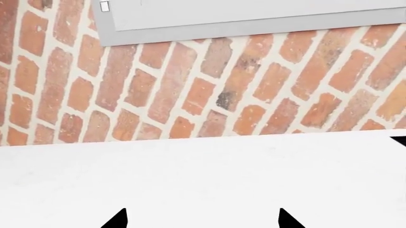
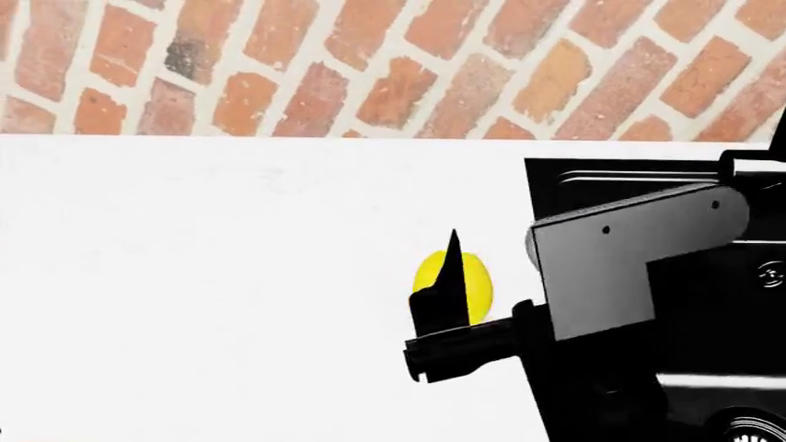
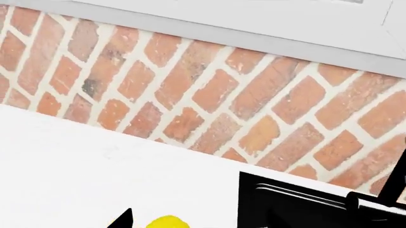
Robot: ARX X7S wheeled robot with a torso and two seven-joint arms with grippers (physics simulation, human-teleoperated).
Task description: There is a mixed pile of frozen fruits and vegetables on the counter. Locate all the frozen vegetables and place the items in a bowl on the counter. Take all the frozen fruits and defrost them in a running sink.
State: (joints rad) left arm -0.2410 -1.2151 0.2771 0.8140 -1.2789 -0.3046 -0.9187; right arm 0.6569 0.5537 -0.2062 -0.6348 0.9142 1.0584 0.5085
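Now our right gripper [image 2: 445, 285] stands over the lemon [image 2: 479, 281], one black pointed fingertip [image 2: 452, 253] crossing in front of the fruit; whether the jaws are spread or pinched we cannot tell, as the head view shows one finger plainly and the right wrist view only one tip beside the yellow rind. We judge the step in hand to be taking the lemon, which lies just beside the sink [image 2: 614, 184]; the next move calls for straddling its smooth, rounded, slippery-looking skin. The counter [image 2: 221, 276] is flat matte white, the basin deep black. Our left gripper [image 1: 201, 219] hangs open over bare worktop before rough brick [image 1: 190, 85].
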